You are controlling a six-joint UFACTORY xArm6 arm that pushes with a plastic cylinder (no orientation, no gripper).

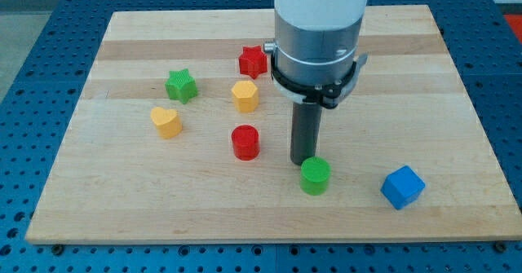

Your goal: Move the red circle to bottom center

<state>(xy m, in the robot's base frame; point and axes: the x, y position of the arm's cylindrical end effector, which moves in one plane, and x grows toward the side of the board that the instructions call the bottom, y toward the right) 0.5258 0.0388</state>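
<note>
Wooden board (122, 216) on blue pegboard, my tip (304, 160) touching green circle (315, 176), red circle (245, 142) just left, apart.

Wooden board (122, 216) — red circle (245, 142), green circle (315, 176), blue cube (403, 187), yellow hexagon (245, 96)

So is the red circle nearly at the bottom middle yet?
Not yet. The red circle sits around the board's middle, left of centre, so nothing looks done. My tip is to its right, apart from it, right beside the green circle. Left: get behind the red circle and push it toward the view's bottom.
</note>
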